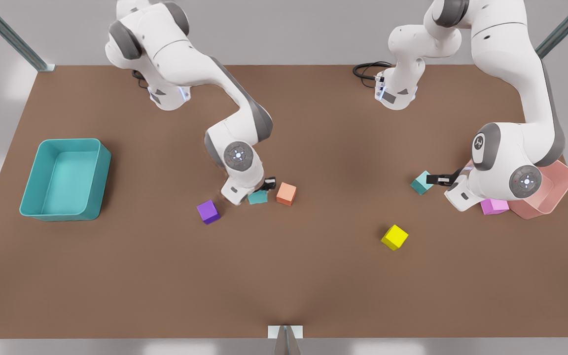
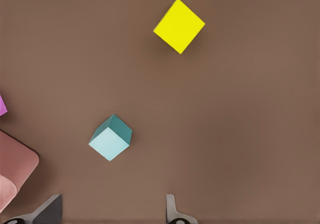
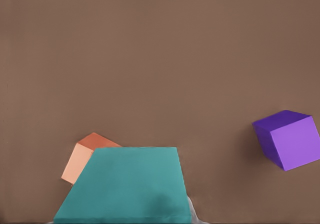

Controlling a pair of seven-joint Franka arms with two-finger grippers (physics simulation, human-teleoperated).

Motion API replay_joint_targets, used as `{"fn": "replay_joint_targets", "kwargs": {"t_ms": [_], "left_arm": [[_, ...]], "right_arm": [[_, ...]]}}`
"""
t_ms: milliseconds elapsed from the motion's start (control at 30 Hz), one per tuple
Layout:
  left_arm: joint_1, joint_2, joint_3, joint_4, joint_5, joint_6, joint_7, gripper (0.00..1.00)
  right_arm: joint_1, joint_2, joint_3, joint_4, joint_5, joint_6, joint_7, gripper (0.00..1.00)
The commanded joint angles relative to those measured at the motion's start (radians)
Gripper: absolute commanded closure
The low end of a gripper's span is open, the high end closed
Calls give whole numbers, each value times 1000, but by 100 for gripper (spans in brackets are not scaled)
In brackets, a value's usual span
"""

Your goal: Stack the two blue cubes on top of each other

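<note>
One blue cube (image 1: pixel 258 197) is a small teal block held in my right gripper (image 1: pixel 266 189), on the arm at the front view's left. In the right wrist view this cube (image 3: pixel 125 184) looms close, with the gripper shut on it. The other blue cube (image 1: pixel 420 182) sits on the table at the front view's right. My left gripper (image 1: pixel 433 179) hovers just beside it, open. In the left wrist view that cube (image 2: pixel 111 137) lies ahead of the spread fingertips (image 2: pixel 172 209), not between them.
An orange cube (image 1: pixel 286 193) and a purple cube (image 1: pixel 208 212) flank the held cube. A yellow cube (image 1: pixel 394 237) lies nearer the front. A pink cube (image 1: pixel 493 206) and a pink bin (image 1: pixel 555 190) sit under the left arm. A teal bin (image 1: pixel 42 175) stands far left.
</note>
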Motion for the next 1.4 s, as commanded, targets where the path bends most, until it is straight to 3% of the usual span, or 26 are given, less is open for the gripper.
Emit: {"fn": "replay_joint_targets", "kwargs": {"t_ms": [0, 200, 467, 633, 667, 700, 867, 967, 1033, 1067, 1133, 1200, 1233, 1367], "left_arm": [[1, -2, 0, 1, 2, -31, 0, 0], [1, 0, 0, 1, 3, -40, -2, 0], [1, 0, 0, 1, 3, -40, -2, 0], [1, 0, 0, 1, 2, -40, -2, 0], [1, 0, 0, 1, 2, -40, -2, 0], [1, 0, 0, 1, 3, -40, -2, 0], [-1, 0, 0, 1, 2, -40, -2, 0], [-9, -2, 0, -1, 2, -37, -52, 0], [-30, 0, -2, 1, 2, -36, -161, 0], [-42, -2, -5, -1, 5, -36, -186, 0], [-45, 20, -6, 1, 0, 3, -521, 0], [-33, -2, -8, -208, -1, 194, -741, 0], [-18, -49, -6, -308, -14, 254, -740, 0], [65, -43, -12, -512, -38, 613, -747, 0]], "right_arm": [[53, 76, 0, 75, -2, 7, 860, 43], [188, 235, 0, 198, -3, 306, 1070, 43], [135, 401, 31, 348, -5, 374, 1062, 42], [125, 429, 32, 352, -5, 415, 1047, 40], [125, 429, 34, 352, -5, 414, 1047, 7], [125, 427, 32, 352, -5, 414, 1047, 0], [124, 423, 31, 350, -5, 414, 1035, 0], [7, 326, 58, 352, 1, 322, 960, 0], [-310, 219, 230, 339, 1, -107, 566, 0], [-485, 222, 334, 330, -16, -230, 288, 0], [-672, 223, 291, 275, -172, -276, -206, 0], [-801, 214, 288, 315, -381, -261, -701, 0], [-820, 137, 293, 309, -379, -267, -806, 0], [-792, -68, 305, 183, -329, -344, -547, 0]]}}
